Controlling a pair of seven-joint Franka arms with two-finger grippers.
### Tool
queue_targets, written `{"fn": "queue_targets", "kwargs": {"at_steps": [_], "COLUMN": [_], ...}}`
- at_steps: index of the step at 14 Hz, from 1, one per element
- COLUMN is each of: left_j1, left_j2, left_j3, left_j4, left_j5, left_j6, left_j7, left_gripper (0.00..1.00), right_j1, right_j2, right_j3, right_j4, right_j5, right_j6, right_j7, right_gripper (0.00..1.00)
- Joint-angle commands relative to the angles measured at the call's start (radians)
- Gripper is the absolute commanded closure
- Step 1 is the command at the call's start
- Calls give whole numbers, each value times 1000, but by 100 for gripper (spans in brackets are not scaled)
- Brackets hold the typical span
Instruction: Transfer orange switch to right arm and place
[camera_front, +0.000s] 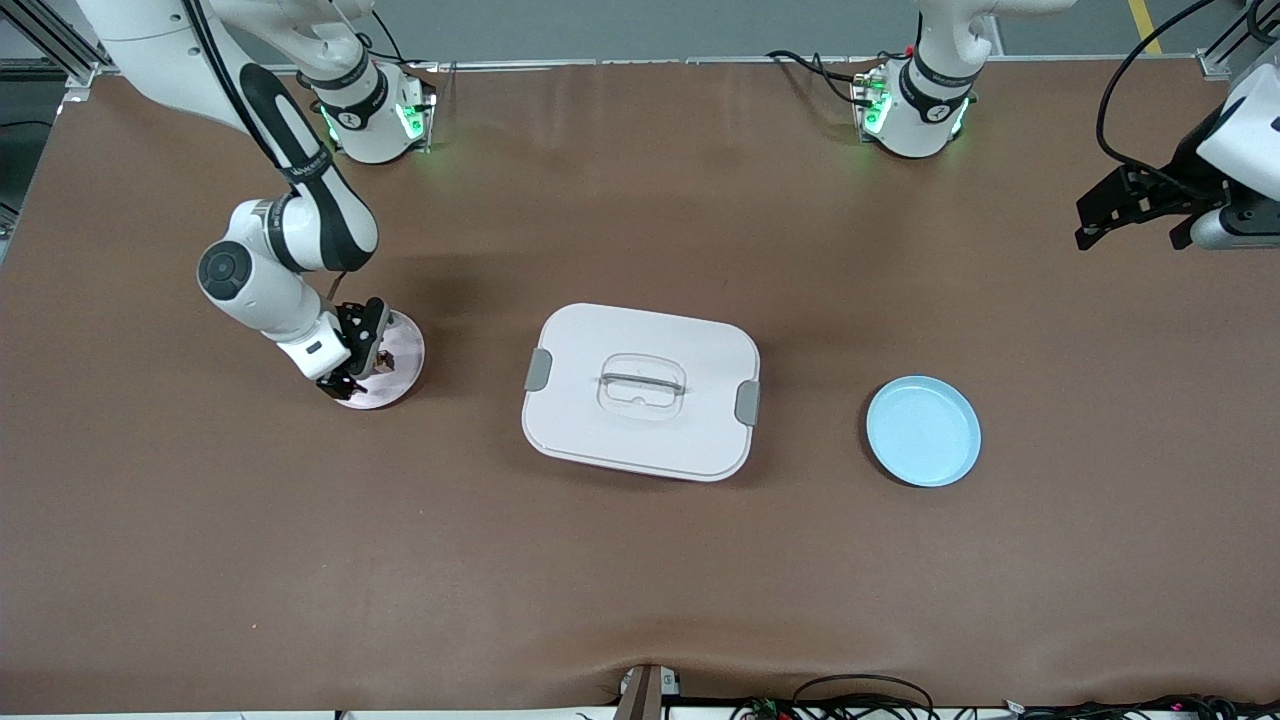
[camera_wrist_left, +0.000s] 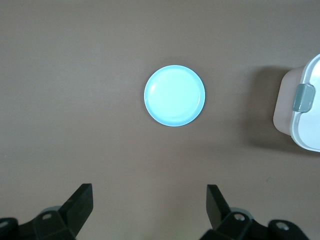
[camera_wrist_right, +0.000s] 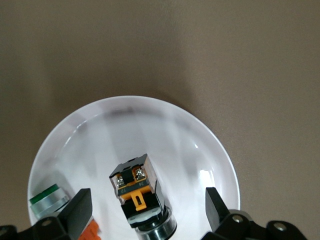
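While orange switch lies in plate

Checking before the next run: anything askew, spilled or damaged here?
Nothing stands out. The orange switch lies on the pale plate, right tool open around it; the white lidded box is closed; the blue plate sits flat.

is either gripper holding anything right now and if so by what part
Nothing is held. The right gripper is open over the orange switch on the white plate; the left gripper waits open above the table.
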Motion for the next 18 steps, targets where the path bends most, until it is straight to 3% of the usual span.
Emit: {"fn": "queue_targets", "kwargs": {"at_steps": [1, 3, 6, 10, 18], "left_j1": [5, 5, 5, 5, 7], "left_j2": [-7, -6, -6, -4, -7], "left_j3": [3, 3, 3, 3, 3], "left_j4": [-5, -5, -6, -6, -8], "left_j5": [-8, -7, -7, -7, -7], "left_j6": [9, 11, 11, 11, 8], "left_j7": [18, 20, 18, 18, 20], "left_gripper": [0, 0, 0, 0, 0], "right_j1": [-8, -6, -11, -14, -51], "right_j2": [-51, -74, -81, -86, -80], "right_j3": [8, 8, 5, 8, 7], "right_j4": [44, 102, 254, 492, 868], "right_j5": [-11, -19, -23, -153, -152], "right_j6": [-152, -287, -592, -916, -1278], "right_j7": [112, 226, 414, 643, 985], "right_gripper": [0, 0, 0, 0, 0]}}
